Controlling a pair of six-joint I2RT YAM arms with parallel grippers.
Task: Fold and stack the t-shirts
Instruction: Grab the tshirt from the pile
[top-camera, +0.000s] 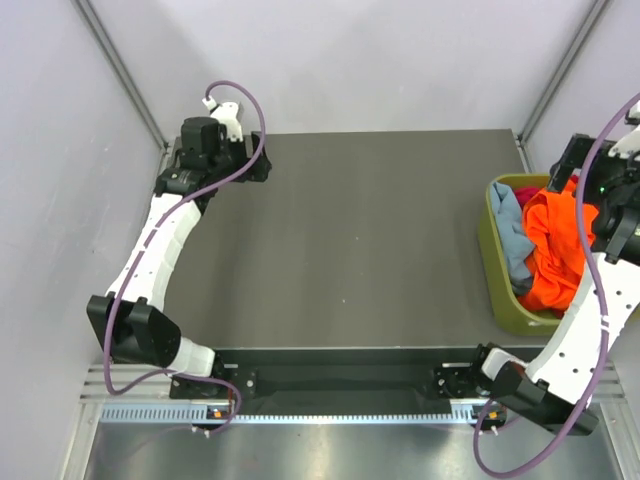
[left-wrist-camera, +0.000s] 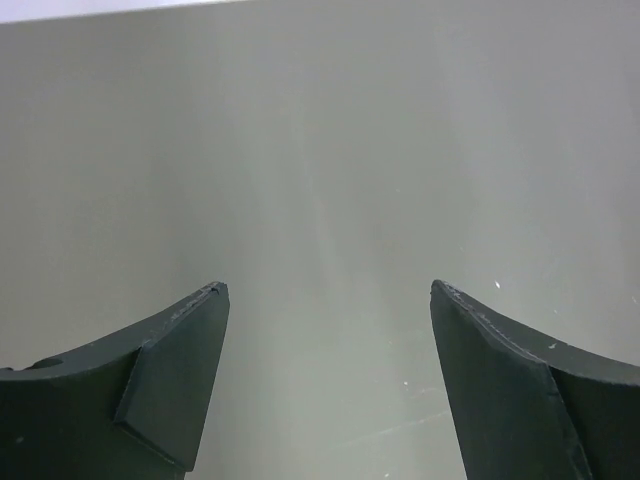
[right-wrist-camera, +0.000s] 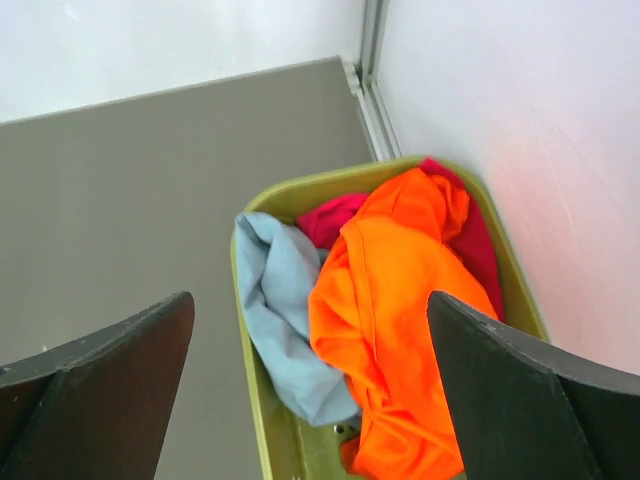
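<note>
Grey table (top-camera: 360, 240), t-shirts (right-wrist-camera: 390, 300) bunched in olive bin (right-wrist-camera: 320, 186), magenta mostly hidden, left jaws wide, right jaws wide

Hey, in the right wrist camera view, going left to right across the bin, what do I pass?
olive bin's left wall → grey-blue t-shirt → orange t-shirt. The magenta-red t-shirt shows on both sides of the orange one, so it is left out of the order.

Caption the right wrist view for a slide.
Open right pincer above the olive bin holding a crumpled orange t-shirt, grey-blue t-shirt and magenta t-shirt.
</note>
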